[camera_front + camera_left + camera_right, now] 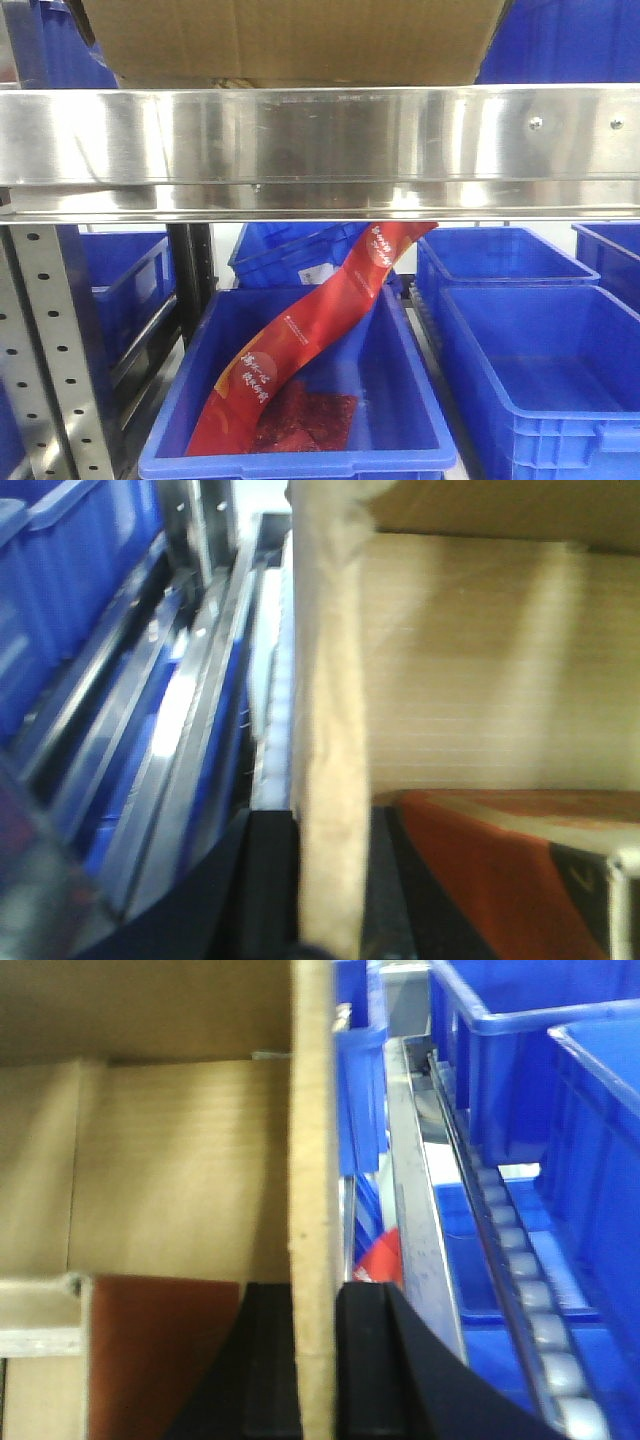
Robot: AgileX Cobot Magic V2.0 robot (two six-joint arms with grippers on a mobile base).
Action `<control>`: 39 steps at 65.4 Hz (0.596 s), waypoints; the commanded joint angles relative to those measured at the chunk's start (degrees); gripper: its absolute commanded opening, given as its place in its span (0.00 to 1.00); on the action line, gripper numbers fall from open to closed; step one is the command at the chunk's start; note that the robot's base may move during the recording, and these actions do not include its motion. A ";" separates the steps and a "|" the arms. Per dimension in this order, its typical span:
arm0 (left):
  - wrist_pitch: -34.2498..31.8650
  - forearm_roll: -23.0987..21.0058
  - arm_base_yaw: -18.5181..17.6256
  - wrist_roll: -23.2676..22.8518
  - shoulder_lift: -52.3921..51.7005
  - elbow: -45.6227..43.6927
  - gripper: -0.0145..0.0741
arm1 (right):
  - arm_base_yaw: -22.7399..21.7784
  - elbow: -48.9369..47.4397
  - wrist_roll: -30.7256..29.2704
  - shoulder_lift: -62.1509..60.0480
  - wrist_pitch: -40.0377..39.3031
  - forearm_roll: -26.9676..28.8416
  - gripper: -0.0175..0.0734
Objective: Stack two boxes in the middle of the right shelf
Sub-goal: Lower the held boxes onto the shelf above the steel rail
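The left claw [325, 900] was closed on one side wall of the cardboard box [300, 40], and the right claw [318, 1360] pinched the opposite wall. The box was above the steel shelf [320, 135] beam, perhaps resting on it. Below stood a blue bin [300, 465] with a red packet [310, 320].

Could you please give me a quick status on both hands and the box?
Left hand shut on box wall. Right hand shut on opposite wall. Box at the steel shelf beam, seating unclear. No obstruction visible.
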 commanded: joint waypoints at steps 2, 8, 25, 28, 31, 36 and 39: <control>-3.03 -2.29 0.82 -0.16 0.07 -0.63 0.16 | -0.38 -0.47 1.03 -0.09 -2.05 -0.40 0.03; -3.16 -2.29 0.82 -0.16 0.30 -0.63 0.37 | -0.38 -0.47 1.03 -0.09 -1.81 -0.40 0.03; -3.25 -2.29 0.82 -0.16 0.43 -0.63 0.62 | -0.38 -0.47 1.03 0.78 0.53 -0.40 0.59; -3.25 -2.29 0.82 -0.16 0.43 -0.63 0.62 | -0.38 -0.47 1.03 0.78 0.61 -0.40 0.66; -3.25 -2.29 0.82 -0.16 0.43 -0.63 0.62 | -0.38 -0.47 1.03 0.78 0.37 -0.40 0.70; -3.25 -2.29 0.82 -0.16 0.43 -0.63 0.62 | -0.38 -0.47 1.03 0.78 0.37 -0.40 0.70; -3.25 -2.29 0.82 -0.16 0.43 -0.63 0.62 | -0.38 -0.47 1.03 0.65 0.37 -0.40 0.70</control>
